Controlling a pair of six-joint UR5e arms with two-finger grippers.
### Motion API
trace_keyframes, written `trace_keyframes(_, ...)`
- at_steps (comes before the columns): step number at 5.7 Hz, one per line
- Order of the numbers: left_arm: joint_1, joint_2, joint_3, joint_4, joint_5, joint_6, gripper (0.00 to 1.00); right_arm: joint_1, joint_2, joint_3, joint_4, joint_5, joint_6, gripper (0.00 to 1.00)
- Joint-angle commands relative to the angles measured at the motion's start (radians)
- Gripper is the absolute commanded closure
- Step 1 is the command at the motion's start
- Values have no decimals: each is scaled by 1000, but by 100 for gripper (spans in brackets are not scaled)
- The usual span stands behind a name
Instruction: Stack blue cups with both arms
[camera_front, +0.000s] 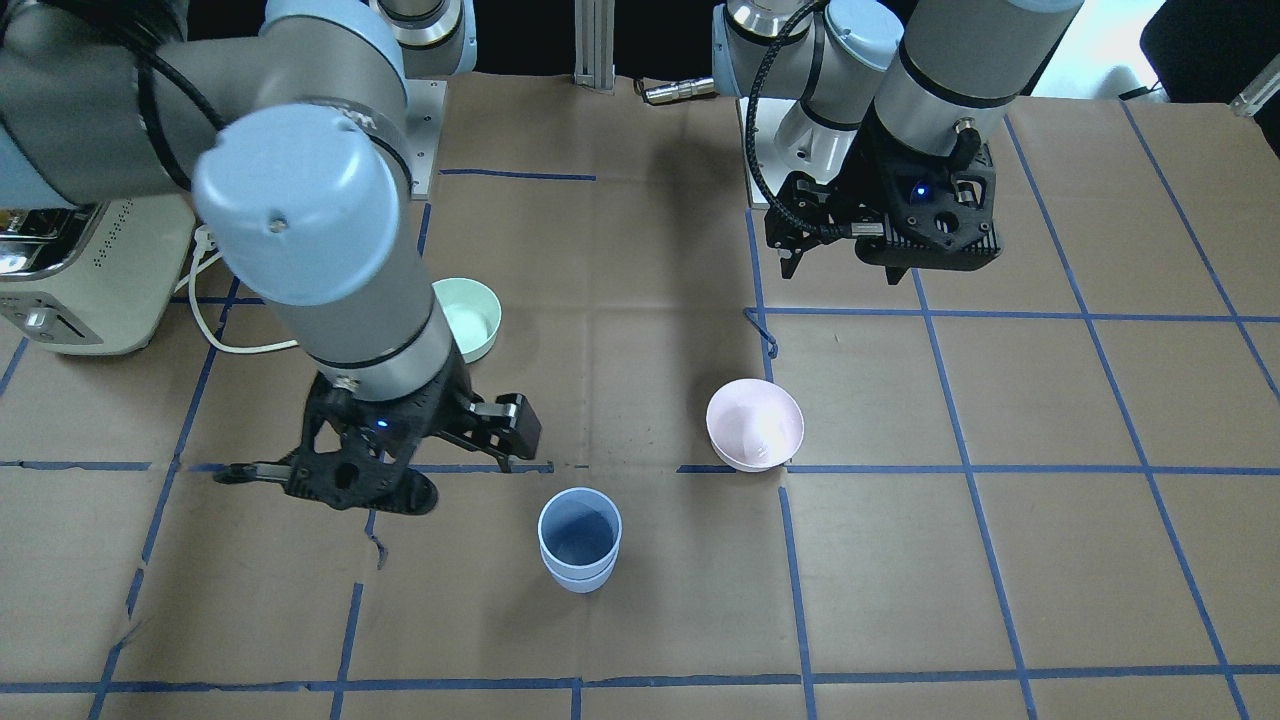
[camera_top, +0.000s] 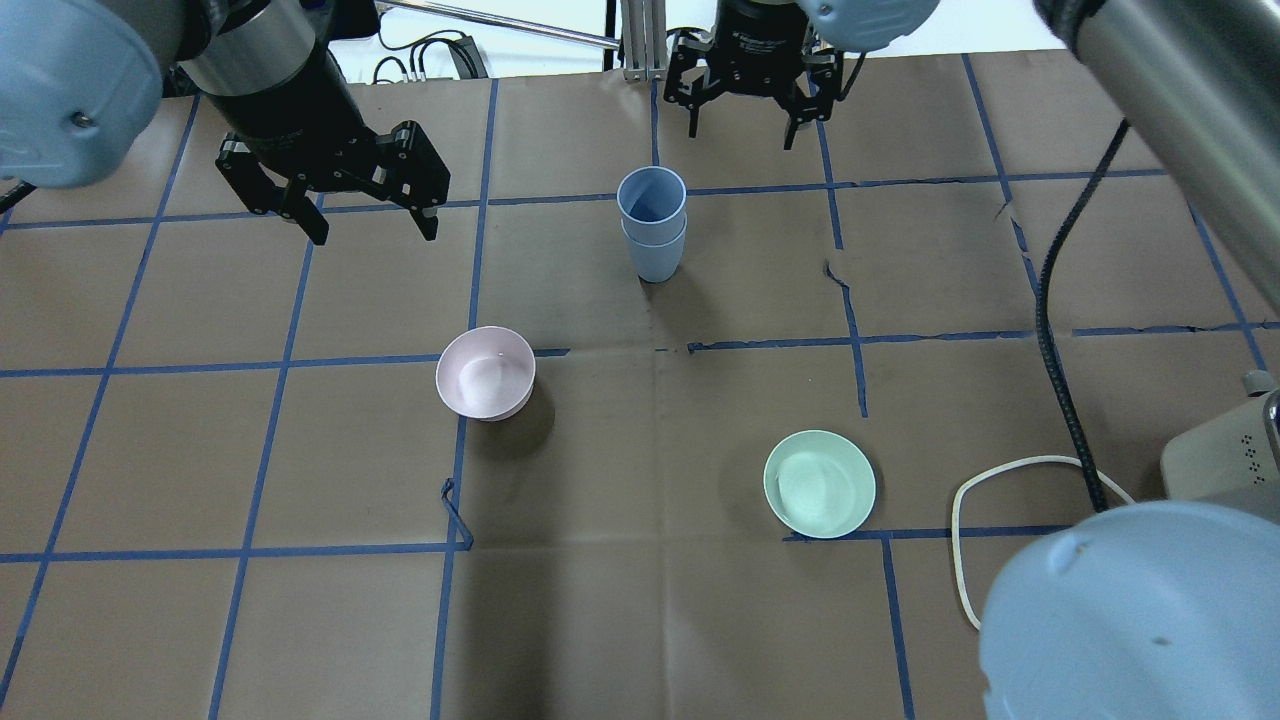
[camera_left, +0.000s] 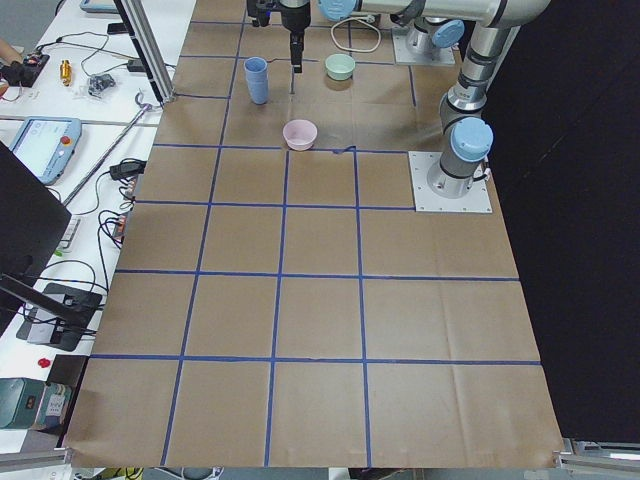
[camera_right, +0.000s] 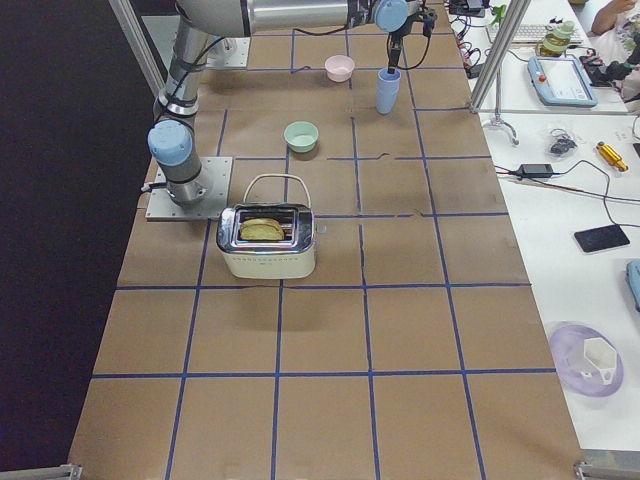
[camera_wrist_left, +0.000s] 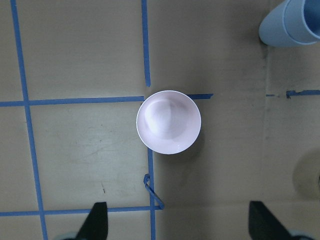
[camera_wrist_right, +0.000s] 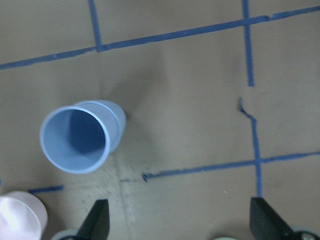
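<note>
The two blue cups (camera_top: 652, 225) stand upright on the paper-covered table, one nested inside the other; they also show in the front view (camera_front: 579, 540) and in the right wrist view (camera_wrist_right: 82, 137). My left gripper (camera_top: 374, 232) hangs open and empty above the table, to the left of the cups and apart from them. Its fingertips (camera_wrist_left: 97, 222) frame the pink bowl in the left wrist view. My right gripper (camera_top: 741, 135) is open and empty, raised just beyond and right of the cups, not touching them. It also shows in the front view (camera_front: 375, 462).
A pale pink bowl (camera_top: 486, 372) sits left of centre and a mint-green bowl (camera_top: 820, 484) right of centre, nearer the robot. A cream toaster (camera_front: 70, 290) with a white cable (camera_top: 958, 520) stands at the robot's right. Blue tape lines grid the brown paper.
</note>
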Motion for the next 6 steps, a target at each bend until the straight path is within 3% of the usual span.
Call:
trace_keyframes(1,0,0,1,1,0,0,1,-120,-209,186,96,-35,-217,0)
trace_keyframes(2,0,0,1,0,0,0,1,-136,-325,322,78,-32,-224,0)
trace_keyframes(3,-1,0,1,1,0,0,1,-136,-364,374,66,-32,-223,0)
trace_keyframes(6,-1,0,1,1,0,0,1,-137,-365,372,49,-66,-223,0)
